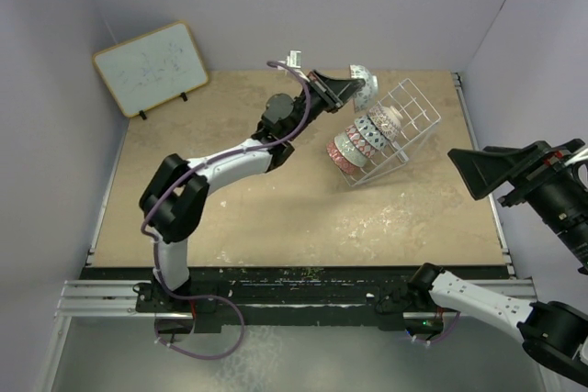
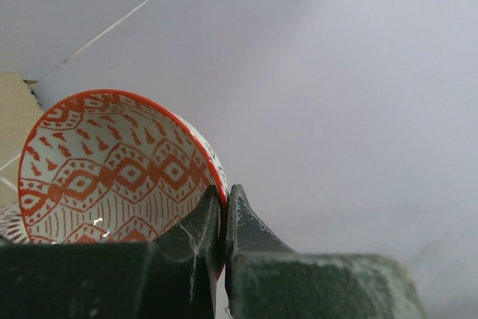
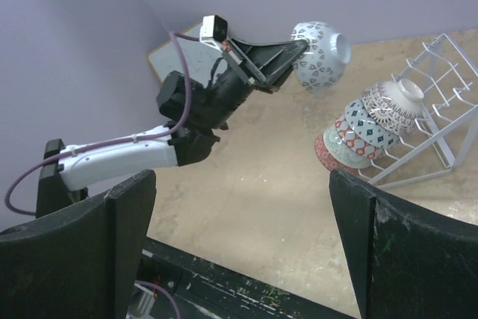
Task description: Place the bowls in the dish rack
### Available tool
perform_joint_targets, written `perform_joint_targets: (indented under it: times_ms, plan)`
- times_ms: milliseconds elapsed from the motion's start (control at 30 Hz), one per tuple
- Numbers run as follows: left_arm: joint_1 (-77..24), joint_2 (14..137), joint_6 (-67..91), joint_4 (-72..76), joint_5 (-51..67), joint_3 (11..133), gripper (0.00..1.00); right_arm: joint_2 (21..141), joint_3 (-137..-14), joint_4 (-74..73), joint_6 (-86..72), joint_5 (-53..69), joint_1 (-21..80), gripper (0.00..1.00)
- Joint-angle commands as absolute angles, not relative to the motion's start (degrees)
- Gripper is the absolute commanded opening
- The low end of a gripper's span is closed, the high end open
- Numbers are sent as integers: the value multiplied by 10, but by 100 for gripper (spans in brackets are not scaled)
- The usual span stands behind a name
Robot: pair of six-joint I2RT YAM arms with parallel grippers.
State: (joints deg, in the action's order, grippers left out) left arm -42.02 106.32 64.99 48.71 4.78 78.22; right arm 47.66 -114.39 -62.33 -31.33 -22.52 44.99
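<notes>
Bowls (image 3: pixel 366 128) stand nested on edge in the dish rack (image 1: pixel 413 109), below the left gripper (image 2: pixel 224 193) and a little to its side. That gripper is pinched tight on the rim of one red-patterned bowl (image 2: pixel 112 169), held up in the air. Our right gripper (image 3: pixel 239 177) hangs well apart from all this, jaws wide and empty. The rack looks tipped, so we should lower the bowl slowly to the open end of the row. We should keep it on edge, seat it between the wires, and release only once it rests. We count one bowl in hand, four plainly in the rack and perhaps a fifth hidden by overlap, and one rack.
</notes>
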Motion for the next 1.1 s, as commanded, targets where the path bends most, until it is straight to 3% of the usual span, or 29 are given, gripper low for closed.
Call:
perform_joint_targets:
  times_ms: [0, 633, 1067]
  plan:
    - [-442, 1121, 741, 631, 23, 877, 0, 487, -1153, -598, -292, -219, 452, 100]
    - [-482, 1321, 801, 691, -47, 1078, 0, 479, -1175, -621, -289, -238, 454, 100]
    - [-486, 1373, 823, 676, -66, 1110, 0, 466, -1168, -622, -289, -254, 460, 100]
